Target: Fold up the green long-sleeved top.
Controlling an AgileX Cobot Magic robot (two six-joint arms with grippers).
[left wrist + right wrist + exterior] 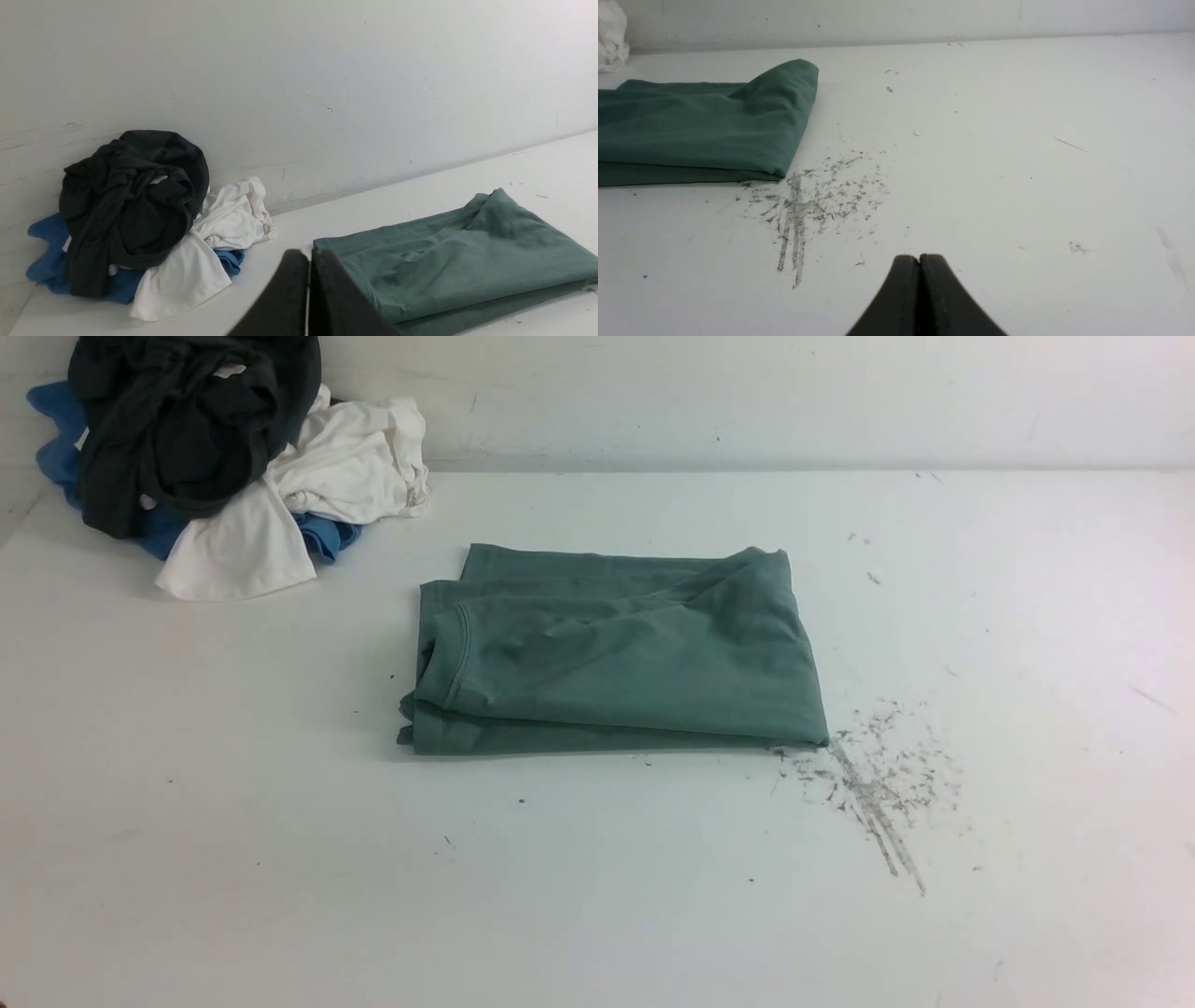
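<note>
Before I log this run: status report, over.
Left gripper shut, right gripper shut, both empty. Green top folded, mid-table. Clothes pile far left, clear of it.

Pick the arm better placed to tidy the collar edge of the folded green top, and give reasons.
Left, probably. The left hand, shut, is raised high, well short of the green top but on its collar side; the right hand, also shut, hangs over bare table beyond the opposite corner.
</note>
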